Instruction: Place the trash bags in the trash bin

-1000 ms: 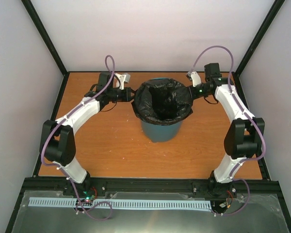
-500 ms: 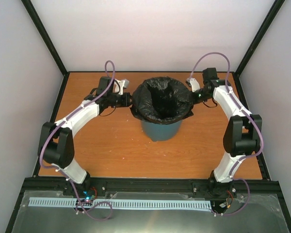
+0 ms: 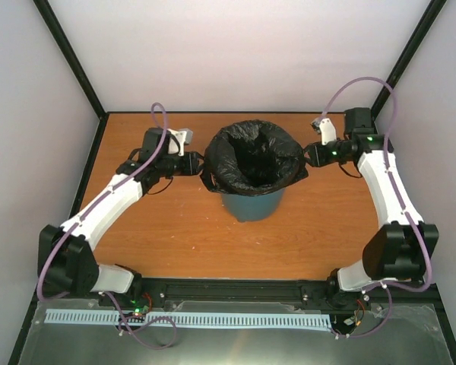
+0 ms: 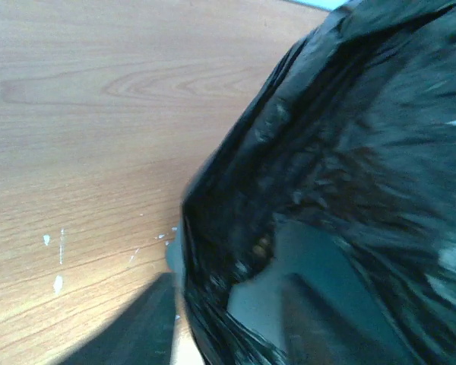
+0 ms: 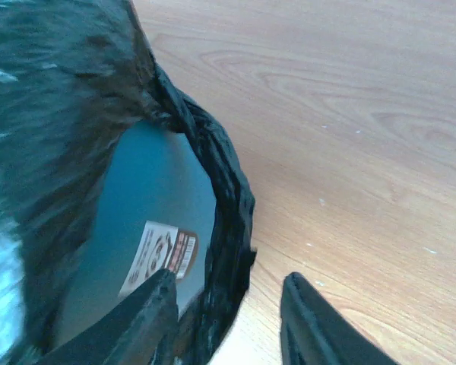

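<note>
The teal trash bin (image 3: 251, 204) stands mid-table, lined with the black trash bag (image 3: 254, 156), whose mouth is folded out over the rim. My left gripper (image 3: 201, 163) is at the bin's left rim. In the left wrist view it (image 4: 224, 334) is open, with the bag's hem (image 4: 213, 304) between the jaws against the bin wall (image 4: 319, 266). My right gripper (image 3: 307, 155) is at the right rim. In the right wrist view it (image 5: 228, 319) is open, straddling the bag's rolled edge (image 5: 228, 220) beside the bin wall (image 5: 152, 182).
The wooden table (image 3: 175, 228) is enclosed by white walls and black frame posts (image 3: 68, 57). A white label (image 5: 161, 255) is stuck on the bin's side. The arm bases sit on a black rail (image 3: 235, 293) at the near edge.
Both grippers have moved along the bin's sides and the right one has shifted outward. Both elbows have swung outward. The bag's edge hangs further down over the rim.
</note>
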Action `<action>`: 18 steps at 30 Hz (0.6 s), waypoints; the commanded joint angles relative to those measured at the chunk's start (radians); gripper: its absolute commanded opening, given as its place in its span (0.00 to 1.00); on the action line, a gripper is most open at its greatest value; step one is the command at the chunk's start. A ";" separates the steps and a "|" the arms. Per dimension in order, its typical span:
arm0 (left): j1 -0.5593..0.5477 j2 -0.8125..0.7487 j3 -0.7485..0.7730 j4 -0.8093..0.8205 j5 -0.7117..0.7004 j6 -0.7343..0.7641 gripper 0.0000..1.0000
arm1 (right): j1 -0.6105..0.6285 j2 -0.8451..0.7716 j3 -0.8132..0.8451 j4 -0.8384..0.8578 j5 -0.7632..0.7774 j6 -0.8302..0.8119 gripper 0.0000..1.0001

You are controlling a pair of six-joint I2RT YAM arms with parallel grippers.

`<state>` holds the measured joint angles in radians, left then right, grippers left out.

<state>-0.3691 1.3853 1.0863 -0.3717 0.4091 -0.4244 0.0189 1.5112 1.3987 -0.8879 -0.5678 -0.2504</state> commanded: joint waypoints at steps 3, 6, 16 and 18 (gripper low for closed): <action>0.018 -0.132 -0.027 -0.038 -0.065 -0.030 0.64 | -0.072 -0.118 -0.091 -0.070 -0.005 -0.065 0.48; 0.019 -0.216 -0.089 0.006 -0.046 -0.064 0.69 | -0.106 -0.186 -0.141 -0.072 -0.019 -0.074 0.51; 0.013 -0.270 -0.327 0.275 0.202 -0.240 0.70 | -0.115 -0.199 -0.233 -0.024 -0.124 -0.067 0.66; 0.002 -0.259 -0.335 0.324 0.210 -0.261 0.69 | -0.115 -0.199 -0.222 0.002 -0.137 -0.037 0.67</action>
<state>-0.3569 1.1091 0.7612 -0.2245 0.5236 -0.5964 -0.0910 1.3071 1.1637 -0.9356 -0.6373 -0.3180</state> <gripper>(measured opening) 0.698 0.662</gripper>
